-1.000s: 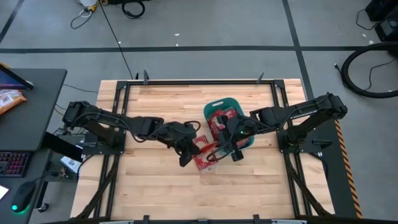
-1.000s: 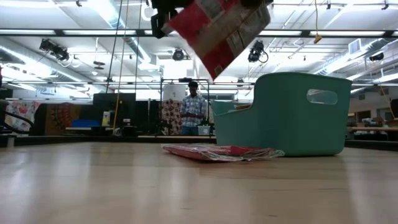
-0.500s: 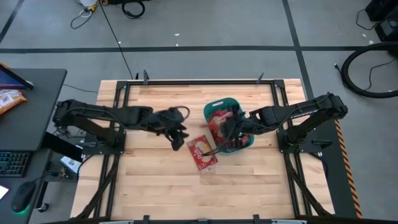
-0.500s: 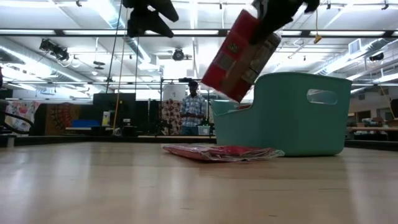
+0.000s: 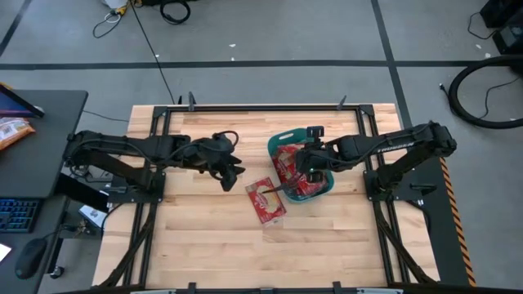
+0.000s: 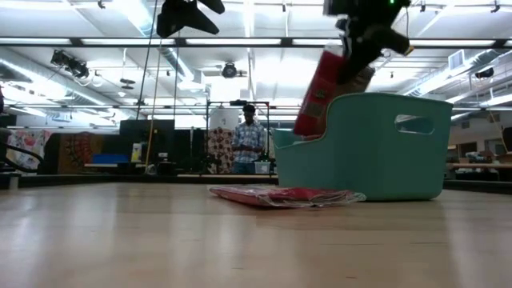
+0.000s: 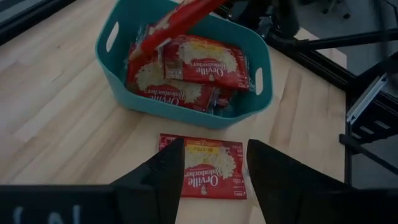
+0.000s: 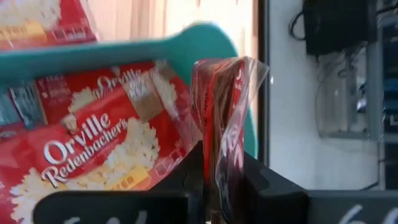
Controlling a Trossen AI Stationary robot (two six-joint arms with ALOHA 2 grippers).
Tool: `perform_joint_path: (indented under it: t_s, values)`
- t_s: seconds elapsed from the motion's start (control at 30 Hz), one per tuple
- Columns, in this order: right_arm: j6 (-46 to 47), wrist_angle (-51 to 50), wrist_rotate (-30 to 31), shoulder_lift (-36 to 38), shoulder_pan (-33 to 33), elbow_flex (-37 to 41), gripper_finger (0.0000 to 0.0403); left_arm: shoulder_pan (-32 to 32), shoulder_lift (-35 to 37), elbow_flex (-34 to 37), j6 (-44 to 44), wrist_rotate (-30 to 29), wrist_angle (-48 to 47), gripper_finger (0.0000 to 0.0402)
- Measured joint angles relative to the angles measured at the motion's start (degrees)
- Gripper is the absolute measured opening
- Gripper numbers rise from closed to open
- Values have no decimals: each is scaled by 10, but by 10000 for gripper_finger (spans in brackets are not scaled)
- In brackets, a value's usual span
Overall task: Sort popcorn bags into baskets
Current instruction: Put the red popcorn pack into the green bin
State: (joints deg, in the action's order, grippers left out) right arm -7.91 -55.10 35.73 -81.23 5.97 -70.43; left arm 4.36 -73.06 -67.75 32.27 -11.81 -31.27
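My right gripper (image 6: 364,36) hangs over the teal basket (image 6: 376,152) and is shut on one red popcorn bag (image 6: 326,86). Several more red bags (image 7: 186,71) lie flat inside the basket (image 5: 325,184). Another bag (image 5: 267,200) lies flat on the table next to the basket, toward the table's left. My left gripper (image 5: 234,173) hovers open and empty to the left of that bag, raised above the table; its wrist view looks down on the bag (image 7: 211,171). My right gripper pinches the popcorn bag between its two fingers at the bag's upper end (image 8: 219,140), coming from above. The bag hangs below the fingers, tilted and lifted clear. Its lower end (image 6: 308,122) is over the basket's lower rim at one end.
Bare wood lies around the basket and the loose bag. The metal table frame (image 5: 245,107) runs along the table's edges. Beyond the table a person (image 6: 249,144) stands far off in the room. A desk with a keyboard (image 5: 16,214) stands left of the table.
My right gripper has carried the bag from above the loose bag toward the table's right and far side, over the basket, and lowered it; the bag has tipped more upright. My left gripper has drawn back toward the table's left and far side.
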Motion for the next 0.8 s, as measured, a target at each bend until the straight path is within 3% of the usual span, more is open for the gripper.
perform_joint_path:
  t_s: [0.17,0.3,0.57,0.7,0.8]
  values:
    - [8,0,-49,0,-22,41,54,0,0,0,0,5,1,177]
    - [22,-32,-104,0,-20,46,84,0,0,0,-25,22,1,176]
    - [91,-136,-201,0,-8,-6,162,4,-14,8,-70,20,-4,176]
    - [110,-173,-276,0,-8,-33,181,15,-56,8,-128,20,-1,176]
    - [125,-185,-295,0,-8,-50,184,23,-96,8,-175,20,12,176]
